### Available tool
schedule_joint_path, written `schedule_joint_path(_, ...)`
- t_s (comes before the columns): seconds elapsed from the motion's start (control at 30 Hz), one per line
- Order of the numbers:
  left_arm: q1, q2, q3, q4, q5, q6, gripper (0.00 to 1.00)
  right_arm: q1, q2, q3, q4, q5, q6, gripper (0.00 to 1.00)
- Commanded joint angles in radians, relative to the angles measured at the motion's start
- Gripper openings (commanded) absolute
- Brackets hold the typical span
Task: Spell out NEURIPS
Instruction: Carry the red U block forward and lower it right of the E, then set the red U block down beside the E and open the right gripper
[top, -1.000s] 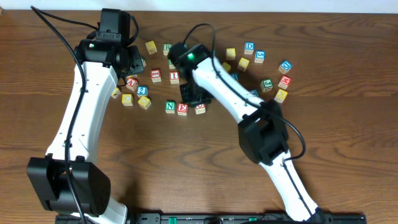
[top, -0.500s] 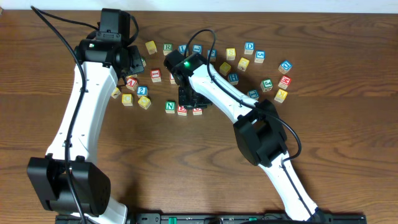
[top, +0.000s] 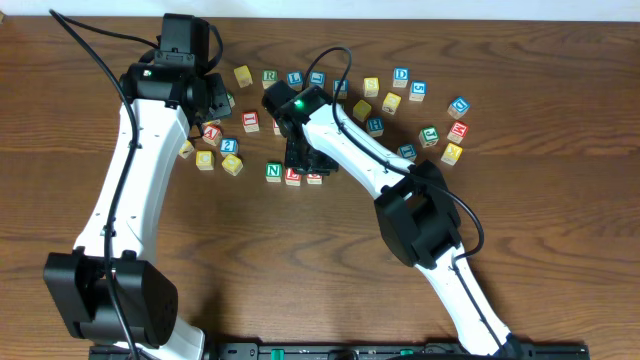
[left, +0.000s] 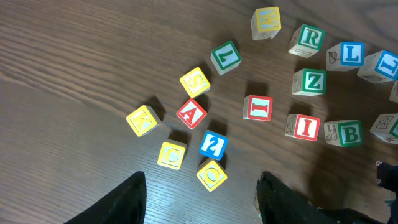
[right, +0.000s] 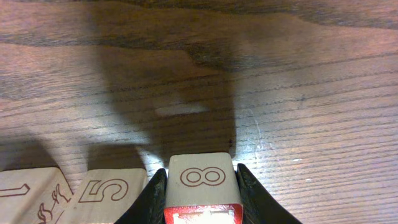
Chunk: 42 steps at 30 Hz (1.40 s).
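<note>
Since a moment earlier, the right gripper had slid its block leftward, closer to the green N block. Off to the left of N, the left gripper hung spread and empty. Just right of N sat E, then the third block, clamped and unreadable. By my reckoning, R, I, P and S were yet to come.

Three wooden blocks are lined up at mid-table: a green N block, a red-lettered block at its 3 o'clock, then a third block, marked 8 on one side. A green R block is seen loose at 12 o'clock.
</note>
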Motion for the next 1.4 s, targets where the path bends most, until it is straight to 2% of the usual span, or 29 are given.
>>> schedule_joint_path(0.0,0.003,-0.001,0.016,-0.001,-0.013,0.013,0.57,0.012,-0.026,-0.010,0.003,0.000,0.032,0.23)
schedule_joint_path(0.2,0.003,-0.001,0.016,-0.001,-0.013,0.013,0.57,0.017,-0.026,-0.010,0.005,-0.003,0.031,0.27)
schedule_joint_path(0.43,0.003,-0.001,0.016,-0.001,-0.013,0.013,0.57,0.015,-0.026,-0.010,-0.002,-0.015,-0.049,0.27)
schedule_joint_path(0.57,0.003,-0.001,0.016,-0.001,-0.013,0.013,0.57,0.015,-0.026,-0.010,-0.005,-0.018,-0.049,0.27)
schedule_joint_path(0.67,0.003,-0.001,0.016,-0.001,-0.013,0.013,0.57,0.014,-0.026,-0.010,-0.002,-0.018,-0.049,0.30)
schedule_joint_path(0.7,0.003,-0.001,0.016,-0.001,-0.013,0.013,0.56,0.014,-0.026,-0.010,-0.001,-0.018,-0.049,0.37)
schedule_joint_path(0.8,0.003,-0.001,0.016,-0.001,-0.013,0.013,0.57,0.013,-0.026,-0.010,0.006,-0.017,-0.049,0.41)
schedule_joint_path(1.1,0.003,-0.001,0.016,-0.001,-0.013,0.013,0.57,-0.008,-0.026,-0.010,0.006,-0.018,-0.061,0.39)
schedule_joint_path(1.37,0.003,-0.001,0.016,0.000,-0.013,0.013,0.57,-0.038,-0.029,0.040,0.003,-0.050,-0.192,0.35)
